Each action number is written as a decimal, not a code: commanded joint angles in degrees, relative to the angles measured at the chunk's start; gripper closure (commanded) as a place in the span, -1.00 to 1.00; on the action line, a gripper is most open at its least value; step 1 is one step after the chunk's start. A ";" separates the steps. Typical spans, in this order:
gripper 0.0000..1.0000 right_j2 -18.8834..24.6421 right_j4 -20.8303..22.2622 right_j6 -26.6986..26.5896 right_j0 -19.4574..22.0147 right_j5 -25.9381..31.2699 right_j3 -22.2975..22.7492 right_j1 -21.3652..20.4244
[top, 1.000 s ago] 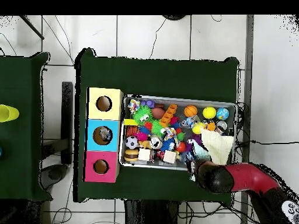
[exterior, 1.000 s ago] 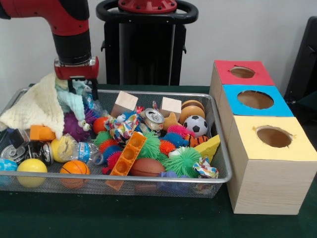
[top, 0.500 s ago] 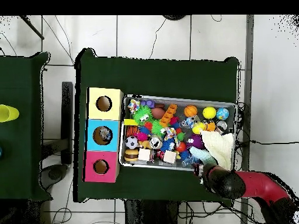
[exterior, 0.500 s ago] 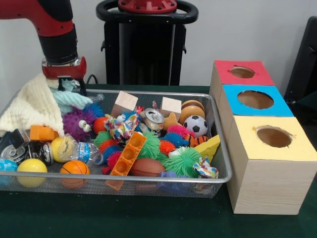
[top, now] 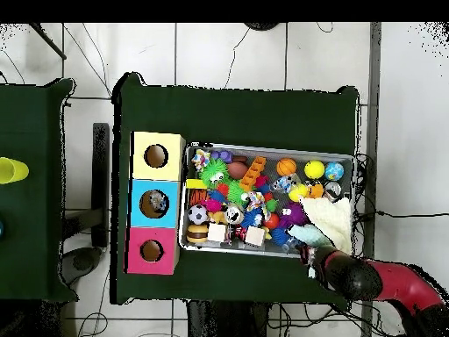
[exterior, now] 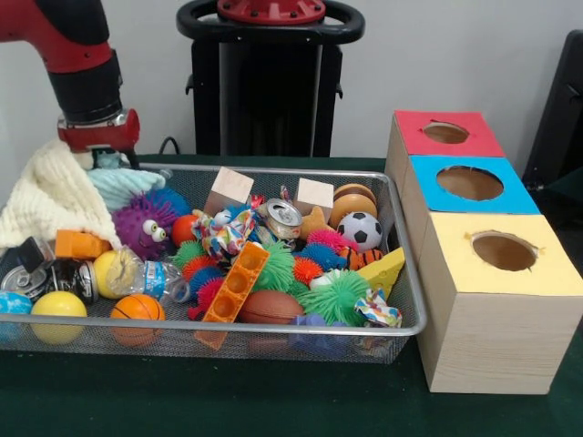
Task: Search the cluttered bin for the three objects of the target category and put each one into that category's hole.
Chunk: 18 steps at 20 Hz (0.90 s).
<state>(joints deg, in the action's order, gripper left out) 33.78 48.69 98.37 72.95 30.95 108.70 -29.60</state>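
My gripper (exterior: pixel 107 160) hangs over the wire bin's (exterior: pixel 301 327) far left corner, shut on a light blue cloth (exterior: pixel 126 184) that trails from it into the bin. The fingers are mostly hidden by the cloth. A cream knitted cloth (exterior: pixel 50 198) drapes over the bin's left end beside it. In the overhead view the gripper (top: pixel 309 252) sits at the bin's (top: pixel 263 147) lower right edge, the blue cloth (top: pixel 303 233) just above it. Three boxes stand beside the bin, with a red hole (exterior: pixel 445 133), a blue hole (exterior: pixel 470 183) and a yellow hole (exterior: pixel 504 250).
The bin holds a purple spiky toy (exterior: pixel 144 226), a soccer ball (exterior: pixel 362 230), a crushed can (exterior: pixel 283 218), two wooden blocks (exterior: pixel 229 189), an orange brick (exterior: pixel 236 282), a water bottle (exterior: pixel 146 277), several balls and spiky toys. A black stand (exterior: pixel 271 82) rises behind.
The arm has moved left and slightly down toward the bin's far left corner, dragging the light blue cloth off the purple spiky toy, which now shows fully.
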 commanded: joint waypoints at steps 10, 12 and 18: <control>-1.00 2.95 -3.07 -37.00 12.71 19.37 -13.27 10.47; -1.00 3.25 -4.76 -39.00 14.25 21.45 -13.74 10.70; -1.00 2.98 -7.45 -42.09 17.55 23.92 -13.97 9.48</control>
<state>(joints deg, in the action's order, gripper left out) 40.36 39.89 74.61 86.21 41.34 102.84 -21.25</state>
